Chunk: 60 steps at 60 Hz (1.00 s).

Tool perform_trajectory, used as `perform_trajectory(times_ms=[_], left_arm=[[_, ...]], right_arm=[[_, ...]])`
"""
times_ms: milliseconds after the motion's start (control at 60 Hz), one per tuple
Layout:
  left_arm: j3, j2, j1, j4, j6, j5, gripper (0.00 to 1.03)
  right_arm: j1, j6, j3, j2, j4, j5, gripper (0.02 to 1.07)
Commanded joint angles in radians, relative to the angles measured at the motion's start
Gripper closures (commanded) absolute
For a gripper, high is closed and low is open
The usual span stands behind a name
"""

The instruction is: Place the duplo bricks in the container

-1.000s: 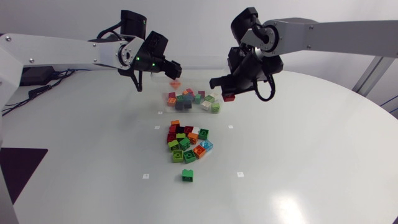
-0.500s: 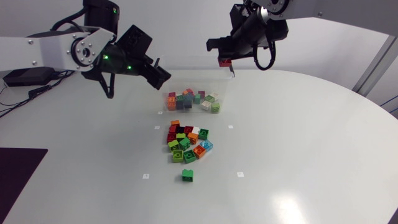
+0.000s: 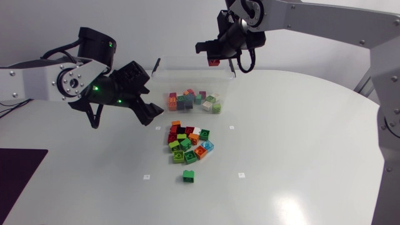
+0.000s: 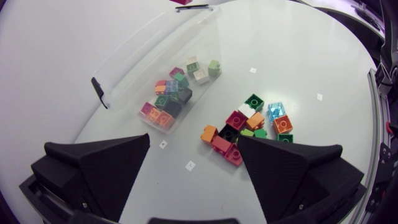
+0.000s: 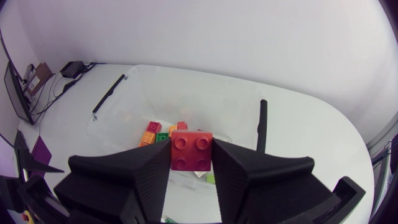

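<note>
Head view, change: left pincer point(image 3: 152, 115) has dropped from beside the container point(image 3: 187, 78) and now hangs well above the table, to the left of it and the loose pile point(image 3: 187, 142). The orange brick seen at its tips a second ago is gone. The right pincer point(image 3: 214, 58) has risen and slid along the container's far rim, taking the red brick point(image 3: 214, 62) with it.
Head view, surroundings: the clear container stands on the white tabletop point(image 3: 300, 156), with sorted bricks point(image 3: 194, 101) heaped at its near end. A lone green brick point(image 3: 189, 177) sits on the near side of the loose pile, apart from it.
Head view, arms: the left arm comes in from the side with its wrist angled down toward the loose pile. The right arm reaches in high, its wrist bent down over the container.
Left wrist view: the left pincer point(image 4: 194, 148) is spread wide, with bare tabletop showing between its fingers point(image 4: 99, 165). The loose pile point(image 4: 249, 127) lies just ahead of one finger. The container point(image 4: 134, 59) is further ahead, with the sorted bricks point(image 4: 177, 93) along the side facing the pile.
Right wrist view: the right pincer point(image 5: 191, 158) is clamped on the red brick point(image 5: 191, 151). Both fingers point(image 5: 134, 171) press its sides and its studs face the camera. The container point(image 5: 186, 93) lies open below, with a few sorted bricks point(image 5: 163, 132) showing just beyond the held one.
</note>
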Motion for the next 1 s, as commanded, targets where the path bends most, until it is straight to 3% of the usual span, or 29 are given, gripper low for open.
perform_trajectory(times_ms=[0,233,433,483,750,983], left_arm=[[-0.049,-0.019,-0.017,-0.007,0.045,0.012,0.05],[-0.108,-0.016,-0.026,-0.008,0.111,0.062,0.05],[-0.149,0.024,-0.031,-0.005,0.178,0.082,0.06],[-0.168,0.028,-0.032,-0.002,0.198,0.082,0.06],[-0.223,0.063,-0.046,0.032,0.253,0.09,0.06],[-0.25,0.131,-0.08,0.076,0.279,0.096,0.07]], right_arm=[[0.007,-0.005,0.051,0.057,0.012,0.002,0.8],[-0.004,-0.019,0.148,0.157,0.036,0.004,0.78],[-0.009,-0.03,0.24,0.206,-0.017,0.005,0.25],[-0.01,-0.03,0.227,0.183,-0.03,0.005,0.18],[-0.01,-0.039,0.011,-0.02,0.009,0.001,0.15],[-0.004,-0.064,-0.337,-0.271,0.093,-0.024,0.15]])
